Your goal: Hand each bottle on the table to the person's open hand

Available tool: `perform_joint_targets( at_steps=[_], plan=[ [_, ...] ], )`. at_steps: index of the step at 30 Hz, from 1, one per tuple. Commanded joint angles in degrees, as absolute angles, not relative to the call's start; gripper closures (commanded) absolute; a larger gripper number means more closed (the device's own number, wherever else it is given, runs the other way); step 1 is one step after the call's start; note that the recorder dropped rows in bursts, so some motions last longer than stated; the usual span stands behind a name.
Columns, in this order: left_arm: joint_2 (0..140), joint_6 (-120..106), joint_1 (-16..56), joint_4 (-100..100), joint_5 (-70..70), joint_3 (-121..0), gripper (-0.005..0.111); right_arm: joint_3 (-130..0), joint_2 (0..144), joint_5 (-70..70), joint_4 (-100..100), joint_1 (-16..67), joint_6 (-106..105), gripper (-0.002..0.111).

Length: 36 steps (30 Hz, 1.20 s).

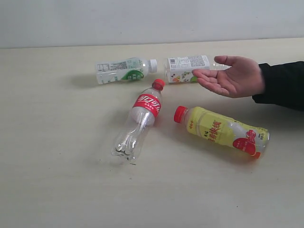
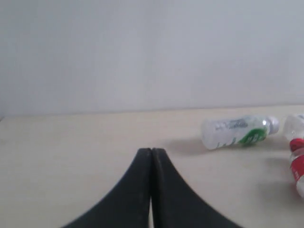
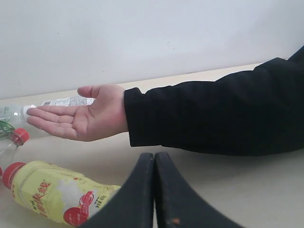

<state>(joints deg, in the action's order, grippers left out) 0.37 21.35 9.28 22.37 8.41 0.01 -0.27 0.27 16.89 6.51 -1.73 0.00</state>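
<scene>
The left end effector (image 2: 151,151) is closed, its two black fingers pressed flat together with nothing between them. It points out over a bare part of the table (image 1: 52,161), well apart from any bottle. The right end effector (image 3: 154,154) is closed and empty in the same way, near the black sleeve (image 1: 285,83).

Four small plastic bottles lie on their sides on the pale cream table. The cola bottle (image 1: 139,122) is clear with a red label and red cap. It lies near the middle with its cap toward the far edge. The juice bottle (image 1: 223,131) is yellow with a red cap and lies just to the right, its cap turned toward the cola bottle. Farther back, two clear bottles with white-and-green labels lie in a row. The left green-label bottle (image 1: 124,70) has a white cap that nearly meets the right green-label bottle (image 1: 186,69), which is partly hidden behind the fingertips.

The person's open hand (image 1: 232,76) reaches in from the right, palm up, with the fingers stretched out and the thumb raised. The black sleeve covers the wrist. The hand is empty; I cannot tell whether it rests on the table.
</scene>
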Motion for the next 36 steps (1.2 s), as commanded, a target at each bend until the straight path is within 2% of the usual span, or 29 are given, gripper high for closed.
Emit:
perform_joint_targets(
  at_steps=[1,13,15,20,22,28,36],
  plan=[
    [0.0,21.84,9.25,21.8,1.7,0.0,0.107,0.0,0.0,16.18,5.98,-2.02,0.0,0.108],
    [0.0,39.9,9.25,21.66,-10.01,0.0,0.107,0.0,0.0,16.18,5.98,-2.02,0.0,0.108],
    [0.0,39.9,9.25,21.66,-15.88,0.0,0.107,0.0,0.0,16.18,5.98,-2.02,0.0,0.108],
    [0.0,39.49,9.25,16.29,-40.74,-0.37,0.107,0.0,0.0,16.18,5.98,-2.02,0.0,0.108],
    [0.0,39.36,9.25,13.62,-45.25,-2.73,0.107,0.0,0.0,16.18,5.98,-2.02,0.0,0.108],
    [4.43,27.55,9.25,4.59,-40.02,-15.92,0.107,0.0,0.0,16.18,5.98,-2.02,0.0,0.108],
    [29.63,21.87,9.25,4.08,-19.93,-29.67,0.107,0.0,0.0,16.18,5.98,-2.02,0.0,0.108]
  ],
)
